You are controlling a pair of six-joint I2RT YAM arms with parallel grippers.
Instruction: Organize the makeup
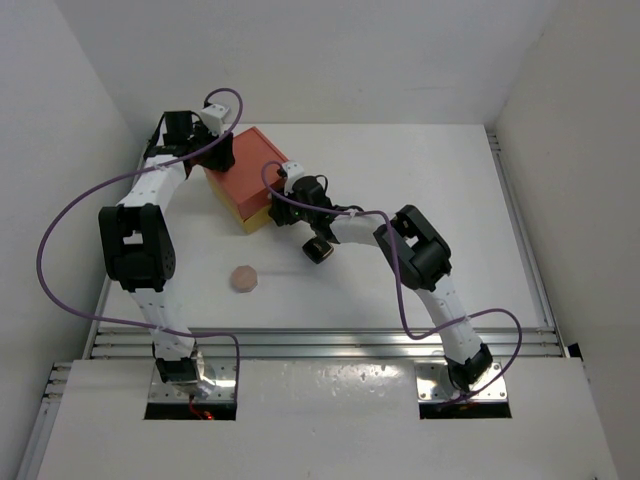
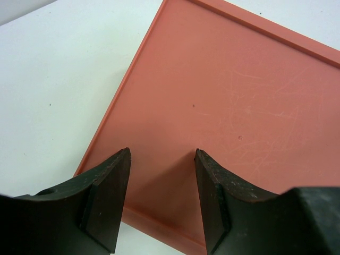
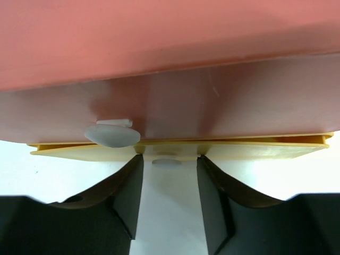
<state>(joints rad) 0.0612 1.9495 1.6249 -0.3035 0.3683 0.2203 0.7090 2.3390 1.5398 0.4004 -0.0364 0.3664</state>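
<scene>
Of the makeup I see a pink round disc (image 1: 245, 279), lying on the white table in front of the box, and a black, gold-edged case by my right gripper. The orange-red drawer box (image 1: 247, 180) stands at the back left. My left gripper (image 2: 162, 154) hovers low over the box's flat top (image 2: 228, 101), open, with nothing between its fingers. My right gripper (image 3: 170, 158) is at the box's front, open, its fingertips on either side of the small white knob (image 3: 167, 161) of the yellow lower drawer (image 3: 265, 150). The knob does not touch either finger.
A larger white knob (image 3: 112, 135) sticks out of the pinkish drawer front (image 3: 212, 106) above the yellow one. White walls close in the table on the left, back and right. A metal rail (image 1: 320, 343) runs along the near edge.
</scene>
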